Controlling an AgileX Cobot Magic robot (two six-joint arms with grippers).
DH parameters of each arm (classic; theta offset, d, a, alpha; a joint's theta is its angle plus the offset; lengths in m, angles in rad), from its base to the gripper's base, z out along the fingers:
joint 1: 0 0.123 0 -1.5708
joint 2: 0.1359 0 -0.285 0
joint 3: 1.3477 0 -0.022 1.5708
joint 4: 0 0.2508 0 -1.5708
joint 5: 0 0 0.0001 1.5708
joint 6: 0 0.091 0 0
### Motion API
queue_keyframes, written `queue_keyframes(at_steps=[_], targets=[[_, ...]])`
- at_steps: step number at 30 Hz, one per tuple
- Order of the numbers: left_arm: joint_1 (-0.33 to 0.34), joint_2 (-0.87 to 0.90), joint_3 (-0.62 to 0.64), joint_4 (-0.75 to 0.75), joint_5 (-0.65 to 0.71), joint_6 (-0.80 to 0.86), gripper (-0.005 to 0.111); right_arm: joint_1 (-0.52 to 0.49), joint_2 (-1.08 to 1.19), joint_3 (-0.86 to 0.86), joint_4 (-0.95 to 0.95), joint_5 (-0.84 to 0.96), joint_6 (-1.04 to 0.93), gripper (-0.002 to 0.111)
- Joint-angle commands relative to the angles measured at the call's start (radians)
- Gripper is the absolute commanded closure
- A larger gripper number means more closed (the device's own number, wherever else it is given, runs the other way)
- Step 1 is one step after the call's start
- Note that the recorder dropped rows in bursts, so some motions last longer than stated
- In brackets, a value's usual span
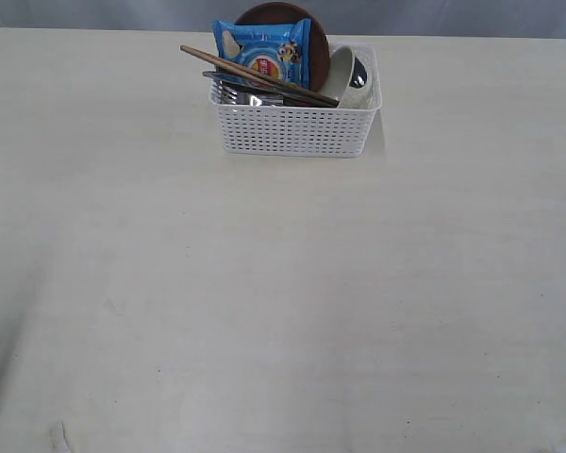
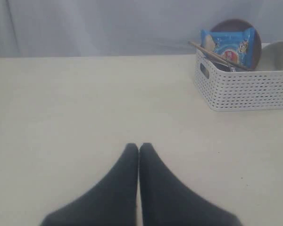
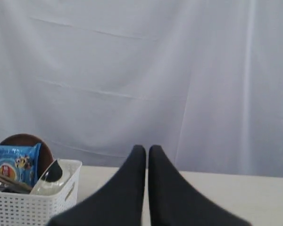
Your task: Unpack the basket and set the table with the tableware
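Observation:
The white perforated basket (image 1: 292,127) stands at the far middle of the cream table (image 1: 264,302). Inside it a round brown plate (image 1: 313,38) stands on edge. Wooden chopsticks (image 1: 255,74) lie across the steel knife and fork (image 1: 236,90). An off-white bowl (image 1: 340,75) leans at the right end. No arm shows in the exterior view. My left gripper (image 2: 139,147) is shut and empty over bare table, well short of the basket (image 2: 245,87). My right gripper (image 3: 146,149) is shut and empty, to the right of the basket (image 3: 33,205).
A blue chips packet (image 1: 262,52) stands in the basket in front of the plate. A pale grey curtain (image 3: 141,70) hangs behind the table's far edge. Wide bare tabletop lies between the basket and the near edge.

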Motion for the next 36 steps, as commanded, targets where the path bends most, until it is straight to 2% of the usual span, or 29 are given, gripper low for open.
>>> queue_keyframes(at_steps=[1,4,6,8,11,15,17,19,20,23,25,29,36], targets=[[-0.008,-0.003,0.003,0.000,-0.002,0.000,0.107,-0.001,-0.006,0.001,-0.009,-0.147,-0.006,0.105],[-0.008,-0.003,0.003,0.000,-0.002,0.000,0.107,-0.001,-0.006,0.001,-0.009,-0.268,-0.006,0.105],[-0.008,-0.003,0.003,0.000,-0.002,0.000,0.107,-0.001,-0.006,-0.001,-0.009,-0.273,0.043,0.105],[-0.008,-0.003,0.003,0.000,-0.002,0.000,0.107,-0.001,-0.006,-0.071,-0.009,-0.209,0.064,0.105],[-0.008,-0.003,0.003,0.000,-0.002,0.000,0.107,-0.001,0.126,-0.264,-0.009,-0.144,0.064,0.105],[-0.008,-0.003,0.003,0.000,-0.002,0.000,0.107,0.003,0.428,-0.530,-0.009,0.126,0.064,0.105],[-0.008,-0.003,0.003,0.000,-0.002,-0.002,0.107,0.035,0.564,-0.630,-0.009,0.222,0.064,0.105],[-0.008,-0.003,0.003,0.000,-0.002,-0.002,0.107,0.107,0.753,-0.736,-0.009,0.347,0.043,0.105],[-0.008,-0.003,0.003,0.000,-0.002,-0.002,0.107,0.193,0.916,-0.823,-0.009,0.509,0.008,0.105],[-0.008,-0.003,0.003,0.000,-0.002,-0.002,0.107,0.347,1.189,-0.956,-0.009,0.804,-0.008,0.105],[-0.008,-0.003,0.003,0.000,-0.002,-0.002,0.107,0.417,1.336,-1.035,-0.009,0.902,-0.024,0.105],[-0.008,-0.003,0.003,0.000,-0.002,-0.002,0.107,0.473,1.481,-1.145,0.012,0.914,-0.041,0.105],[-0.008,-0.003,0.003,0.000,-0.002,-0.002,0.107,0.473,1.534,-1.277,0.019,0.924,-0.160,0.105]])
